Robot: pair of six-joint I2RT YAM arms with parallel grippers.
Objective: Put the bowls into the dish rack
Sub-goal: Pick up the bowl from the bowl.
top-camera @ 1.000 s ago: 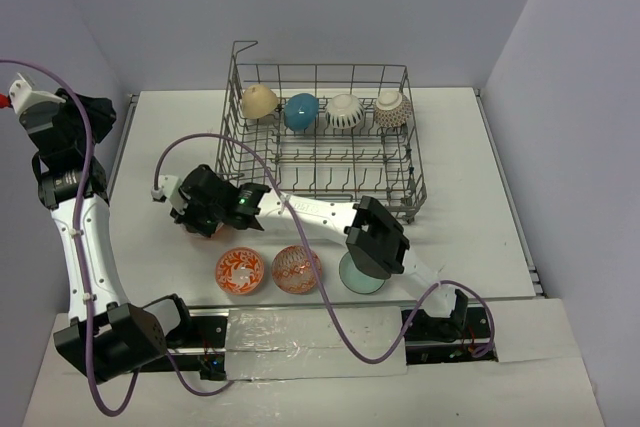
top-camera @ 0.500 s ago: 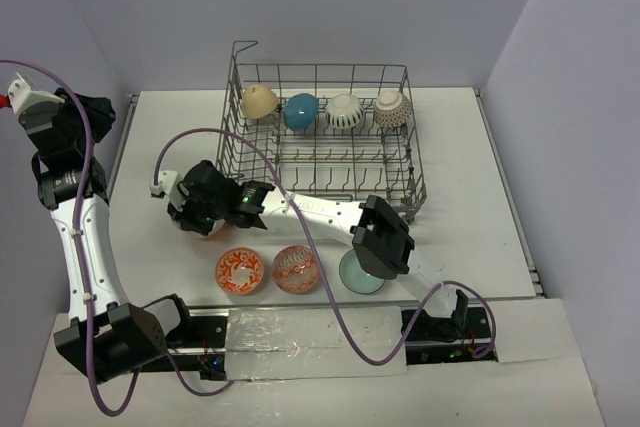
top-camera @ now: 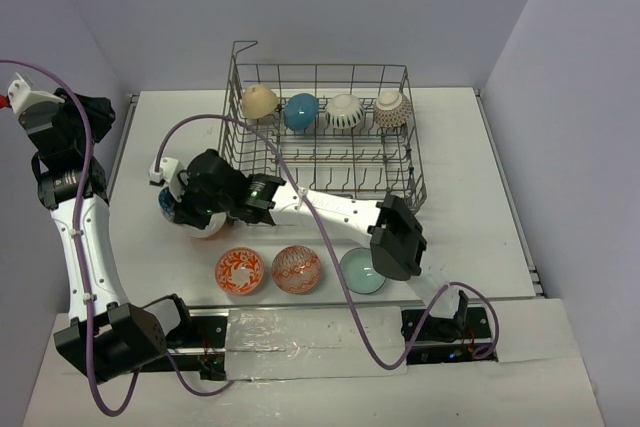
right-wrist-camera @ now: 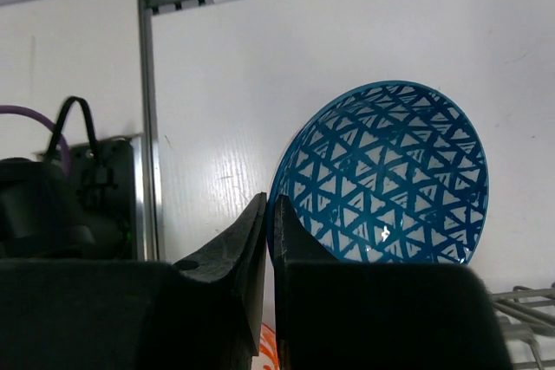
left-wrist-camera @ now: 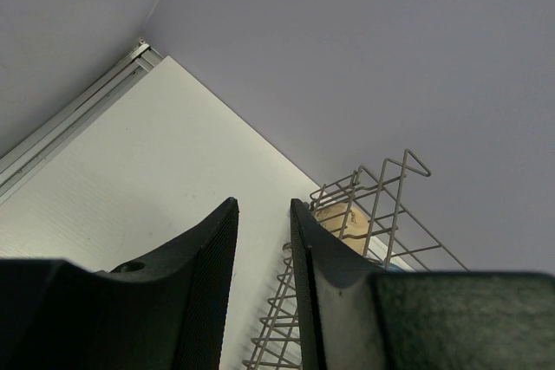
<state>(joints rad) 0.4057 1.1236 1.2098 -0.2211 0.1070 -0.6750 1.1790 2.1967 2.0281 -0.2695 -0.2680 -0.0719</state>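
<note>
My right gripper point(right-wrist-camera: 270, 214) is shut on the rim of a blue-white patterned bowl point(right-wrist-camera: 381, 175), holding it tilted on edge above the table, left of the dish rack point(top-camera: 237, 132). In the top view that bowl point(top-camera: 168, 203) peeks out beside the gripper point(top-camera: 195, 209), with a plain white bowl point(top-camera: 207, 231) just below it. Several bowls stand along the rack's back row: tan point(top-camera: 260, 100), teal-blue point(top-camera: 300, 110), white striped point(top-camera: 346, 112) and a patterned one point(top-camera: 392, 109). My left gripper point(left-wrist-camera: 260, 205) is raised at the far left, open and holding nothing, looking toward the rack point(left-wrist-camera: 373, 205).
Two orange-red patterned bowls point(top-camera: 240, 270) point(top-camera: 297, 269) and a pale green bowl point(top-camera: 360, 273) sit in a row near the front edge. The right arm's forearm point(top-camera: 330, 209) stretches across in front of the rack. A purple cable point(top-camera: 215, 119) loops over the rack's left corner.
The right gripper has lifted and tipped the blue-white bowl, moving slightly left. Its elbow has swung right, uncovering more of the pale green bowl. The left arm has not moved.
</note>
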